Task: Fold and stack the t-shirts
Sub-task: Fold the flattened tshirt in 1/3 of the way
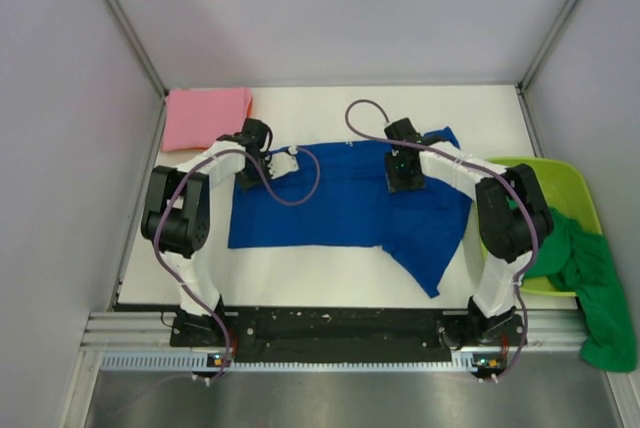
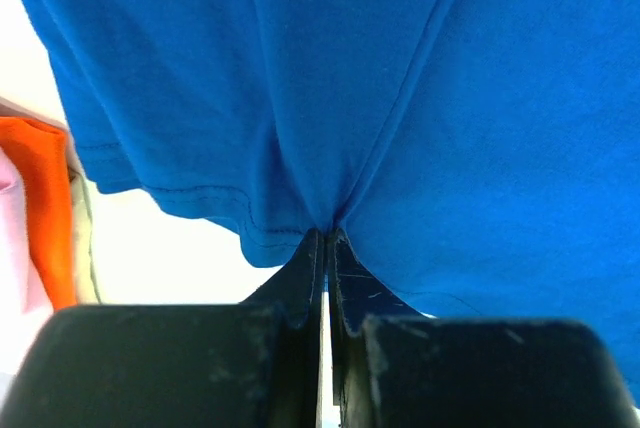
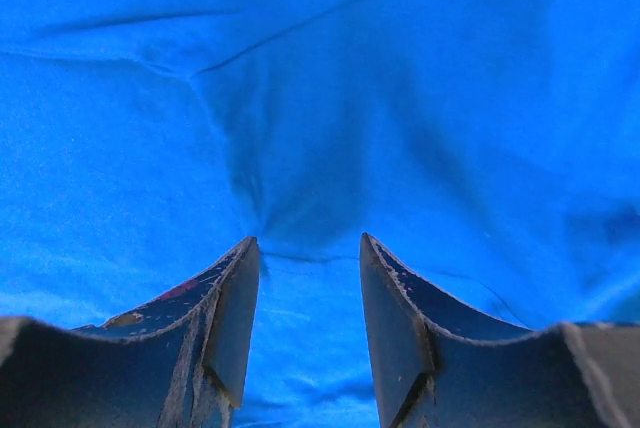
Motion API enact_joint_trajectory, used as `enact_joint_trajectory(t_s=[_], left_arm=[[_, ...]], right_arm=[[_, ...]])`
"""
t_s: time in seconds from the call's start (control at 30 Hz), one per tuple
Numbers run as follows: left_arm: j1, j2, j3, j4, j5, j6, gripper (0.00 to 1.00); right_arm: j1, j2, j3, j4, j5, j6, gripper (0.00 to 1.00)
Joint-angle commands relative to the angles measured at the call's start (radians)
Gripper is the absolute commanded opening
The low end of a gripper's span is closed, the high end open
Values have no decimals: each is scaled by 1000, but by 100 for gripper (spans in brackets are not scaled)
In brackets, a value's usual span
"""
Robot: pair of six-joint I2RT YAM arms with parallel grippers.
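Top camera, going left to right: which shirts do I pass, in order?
pink shirt → blue shirt → green shirt. The tub overlaps the green shirt, so it has no clear place in the order.

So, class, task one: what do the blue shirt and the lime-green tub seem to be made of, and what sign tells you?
The blue shirt: soft matte knit cloth, likely cotton; it creases, puckers and shows a stitched hem. The tub: probably smooth moulded plastic; rigid rim, even colour, slight sheen.
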Motion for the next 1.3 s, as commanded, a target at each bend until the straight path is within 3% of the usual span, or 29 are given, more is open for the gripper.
enact_joint_trajectory(t_s=[0.0,0.23,0.4,0.67,0.97,1.0,1.03,1.13,1.17,1.27], left_arm=[[7,-6,50,-14,-1,2,0],[14,-6,54,-1,-9,2,0],[24,-6,82,-4,-1,-4,0],[47,-17,136,-52,19,13,0],[52,18,120,-125,11,53,0],[52,33,128,-144,10,55,4],[52,41,137,-168,10,53,14],[56,41,166,-224,28,58,40],[61,31,180,-245,51,62,45],[87,0,257,-320,172,71,49]], right_arm=[[43,69,71,23,41,-64,44],[56,119,55,18,40,-47,43],[57,101,41,-41,112,-40,0],[56,-65,38,-144,166,-83,0],[57,-36,7,-175,-40,-130,0],[56,-23,8,-175,-67,-135,0],[56,-14,11,-175,-94,-138,4],[56,-8,21,-178,-125,-138,38],[56,-15,27,-178,-139,-136,48],[50,-61,60,-172,-180,-139,62]])
